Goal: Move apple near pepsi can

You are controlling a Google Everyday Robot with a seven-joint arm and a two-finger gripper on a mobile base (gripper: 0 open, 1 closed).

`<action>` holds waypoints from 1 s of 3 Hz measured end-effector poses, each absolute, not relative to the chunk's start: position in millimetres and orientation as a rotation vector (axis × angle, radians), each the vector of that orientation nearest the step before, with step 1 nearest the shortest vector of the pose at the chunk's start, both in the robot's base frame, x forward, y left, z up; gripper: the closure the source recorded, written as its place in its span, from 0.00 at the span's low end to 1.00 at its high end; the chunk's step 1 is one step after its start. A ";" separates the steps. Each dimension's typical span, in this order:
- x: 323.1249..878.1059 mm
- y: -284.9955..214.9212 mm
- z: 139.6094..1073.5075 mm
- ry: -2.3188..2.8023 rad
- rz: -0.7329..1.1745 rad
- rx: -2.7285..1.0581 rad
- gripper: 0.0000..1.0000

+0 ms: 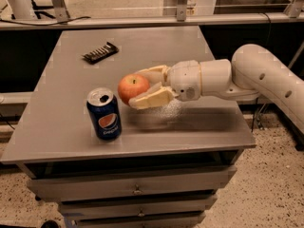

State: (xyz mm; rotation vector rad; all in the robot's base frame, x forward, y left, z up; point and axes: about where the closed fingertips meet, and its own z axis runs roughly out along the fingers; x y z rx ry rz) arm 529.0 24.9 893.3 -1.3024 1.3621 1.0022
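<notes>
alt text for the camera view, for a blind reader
The robot's gripper holds a round orange-red apple just right of an upright dark blue pepsi can on a grey table; a flat dark snack wrapper lies at back left.

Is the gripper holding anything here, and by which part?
Yes: the gripper, just right of the pepsi can, grips the apple, one finger on its far side, the other on its near side.

White arm (266, 75) — cream gripper (138, 88) over table (71, 127)
</notes>
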 end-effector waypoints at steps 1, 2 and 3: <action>526.6 26.5 892.3 1.362 1.006 -1.307 1.00; 531.3 28.3 890.1 1.369 1.022 -1.333 1.00; 525.5 21.0 872.2 1.432 1.033 -1.374 1.00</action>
